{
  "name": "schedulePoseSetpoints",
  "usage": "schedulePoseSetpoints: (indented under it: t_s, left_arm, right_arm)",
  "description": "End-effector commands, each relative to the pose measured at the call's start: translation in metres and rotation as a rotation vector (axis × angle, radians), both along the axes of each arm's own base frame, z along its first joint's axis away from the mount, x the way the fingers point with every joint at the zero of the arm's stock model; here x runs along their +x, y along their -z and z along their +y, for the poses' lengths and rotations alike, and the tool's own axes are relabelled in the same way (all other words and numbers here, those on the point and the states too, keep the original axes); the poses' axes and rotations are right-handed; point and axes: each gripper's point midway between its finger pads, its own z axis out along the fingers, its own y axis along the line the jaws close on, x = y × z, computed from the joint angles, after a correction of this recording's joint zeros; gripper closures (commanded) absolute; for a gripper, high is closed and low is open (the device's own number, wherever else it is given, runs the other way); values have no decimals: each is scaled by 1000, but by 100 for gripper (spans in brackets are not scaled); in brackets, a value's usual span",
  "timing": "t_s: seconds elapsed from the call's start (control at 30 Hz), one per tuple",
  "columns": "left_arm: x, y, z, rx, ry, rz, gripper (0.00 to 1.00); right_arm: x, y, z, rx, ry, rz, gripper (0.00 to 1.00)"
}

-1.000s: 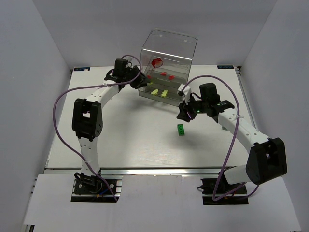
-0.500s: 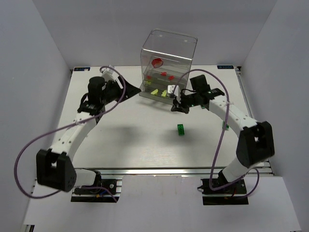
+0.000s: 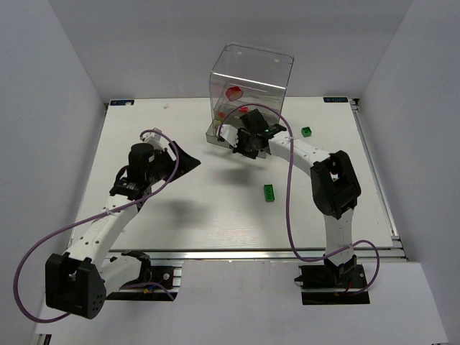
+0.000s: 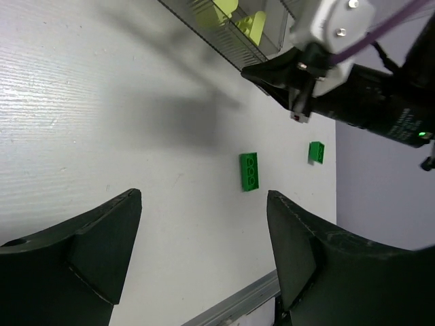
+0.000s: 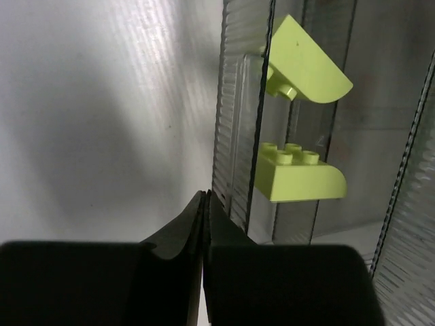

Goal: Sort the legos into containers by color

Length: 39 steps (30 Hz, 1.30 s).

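The clear container [image 3: 251, 79] stands at the back centre with red legos [image 3: 233, 92] on its upper shelves. Two yellow-green legos [image 5: 299, 173] lie in its bottom drawer [image 5: 234, 136]. My right gripper [image 3: 241, 141] is shut with nothing between its fingers, its tip [image 5: 206, 195] right at that drawer's ribbed front. My left gripper [image 4: 204, 204] is open and empty over the table left of the container [image 4: 224, 41]. One dark green lego [image 3: 269, 192] lies mid-table, and a smaller green lego [image 3: 307, 132] lies right of the container. Two greens show in the left wrist view: the longer lego [image 4: 249, 170], another small lego farther right on the table.
White walls close in the table on the left, back and right. A metal rail [image 3: 230, 251] runs along the near edge. Purple cables [image 3: 287, 208] loop off both arms. The right arm's elbow [image 3: 334, 183] stands just right of the mid-table green lego.
My left arm drew back from the container toward the left front and its jaws widened. My right gripper shut and swung left to the drawer front, uncovering the small green lego.
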Motion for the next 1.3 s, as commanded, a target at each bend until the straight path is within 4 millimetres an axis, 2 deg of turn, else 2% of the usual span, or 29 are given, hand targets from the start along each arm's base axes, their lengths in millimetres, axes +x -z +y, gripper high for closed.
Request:
schedulePoseSetpoints:
  t_s: [0.0,0.03,0.2,0.23,0.4,0.77,0.8,0.9,0.93,1.0,1.03,1.07,1.1,1.13,1.17,1.2,1.23,1.27]
  left_arm:
    - [-3,-8,6,-22,-51,-33,16]
    - [-4,-7,6,-27,-54,-32,16]
    - [-13,-3,7,-67,-73,-22,16]
    - [-15,-3,7,-80,-79,-17,15]
    - [-22,-4,9,-113,-95,-25,15]
    - [-32,5,0,-234,-98,-7,14]
    - [-31,5,0,-238,-101,-6,14]
    - [-32,9,-4,-244,-89,13,14]
    - [-29,4,-6,-258,-85,-9,14]
    - [-25,7,-10,-272,-74,-6,14]
    - [-21,3,-12,-293,-70,-23,15]
    - [-18,10,-14,-300,-68,0,16]
    - [-16,17,-16,-313,-67,14,21]
    - [-10,11,-20,-348,-62,-9,26]
    - [-7,16,-22,-359,-64,0,32]
    - [-1,32,-24,-371,-79,53,42]
    - [6,27,-30,-393,-65,24,60]
    - [12,32,-32,-397,-64,36,67]
  right_arm:
    - [42,-20,-10,-62,175,-202,100]
    - [50,-18,-19,-99,223,-241,100]
    - [59,-13,-26,-136,243,-311,100]
    - [67,-19,-28,-141,261,-359,100]
    - [76,-8,-30,-173,256,-389,100]
    - [97,-8,-36,-229,255,-489,100]
    - [102,-15,-34,-211,264,-522,100]
    - [104,-15,-39,-225,263,-526,100]
    - [102,-13,-37,-213,250,-516,100]
    - [97,-17,-35,-187,231,-497,100]
    - [83,-7,-29,-165,176,-420,100]
    - [74,-20,-24,-131,142,-394,100]
    - [58,-19,-10,-66,57,-319,100]
    - [32,-13,-12,-73,7,-210,100]
    - [16,-16,-7,-5,-26,-137,100]
    - [-4,-40,3,97,-82,-100,100]
    - [-17,-46,-2,131,-84,-52,100]
    - [-35,-59,-7,182,-78,-15,75]
